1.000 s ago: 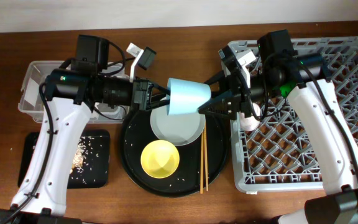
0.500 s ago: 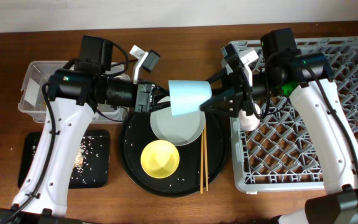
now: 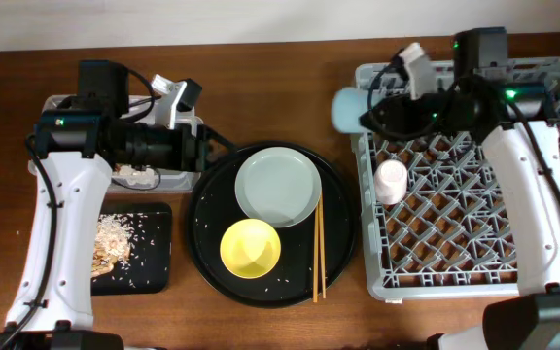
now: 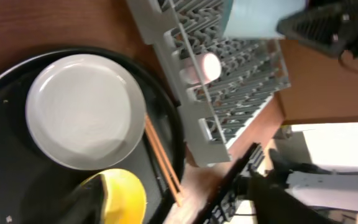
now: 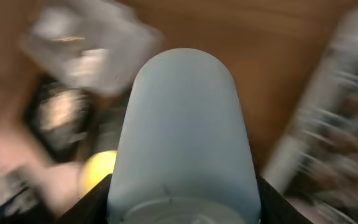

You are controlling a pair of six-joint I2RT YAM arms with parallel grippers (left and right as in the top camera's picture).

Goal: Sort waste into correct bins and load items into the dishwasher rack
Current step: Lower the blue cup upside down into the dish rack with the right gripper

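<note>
My right gripper [image 3: 369,113] is shut on the small blue cup [image 3: 347,109], held on its side over the table just left of the grey dishwasher rack [image 3: 552,224]. In the right wrist view the blue cup [image 5: 182,130] fills the frame between my right gripper [image 5: 179,211] fingers. A pink cup [image 3: 390,182] stands in the rack. My left gripper [image 3: 216,156] is open and empty, left of the grey-white plate [image 3: 277,187]. The yellow bowl [image 3: 251,247] and the chopsticks [image 3: 317,248] lie on the round black tray [image 3: 202,243]. In the left wrist view the plate [image 4: 82,109] is sharp.
The clear box [image 3: 56,117] sits at the far left, mostly under my left arm. The shallow black tray [image 3: 154,267] in front of it holds rice grains and beige scraps [image 3: 113,243]. Bare wood shows between the round tray and the rack.
My left gripper opened, let go of the blue cup and drew back to the left. My right gripper carried the cup down and right, to the rack's left edge.
</note>
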